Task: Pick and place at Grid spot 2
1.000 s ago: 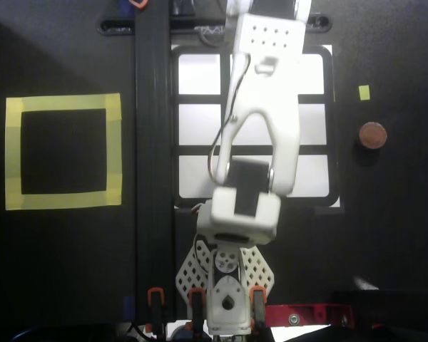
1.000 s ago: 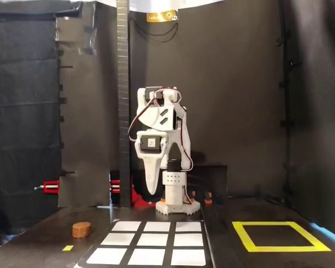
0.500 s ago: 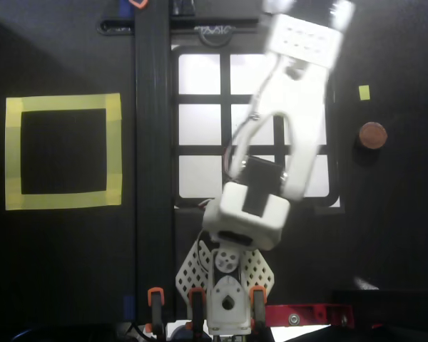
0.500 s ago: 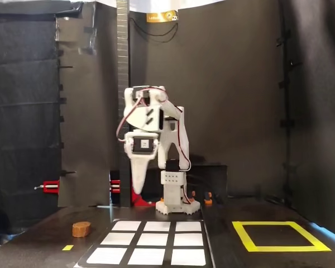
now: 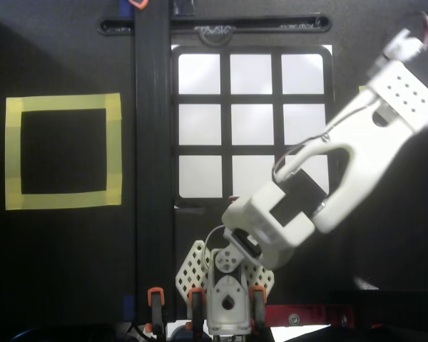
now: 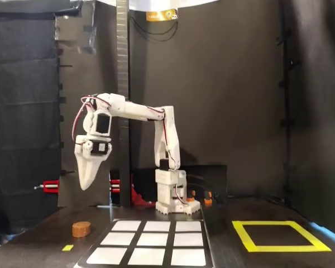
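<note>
Grid spot 2 (image 5: 251, 73) bare, brown puck (image 6: 81, 228) beside grid, tool (image 6: 86, 181) raised, closed, holding nothing

Grid spot 2 (image 5: 251, 74) is the middle cell of the top row in the overhead view, a glowing white square with black bars on all sides, upper centre of the frame. It lies flat and bare. In the fixed view, the front row holds it.

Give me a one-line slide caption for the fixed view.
White arm raised, gripper pointing down above a small brown disc left of the lit 3x3 grid; yellow tape square at right.
</note>
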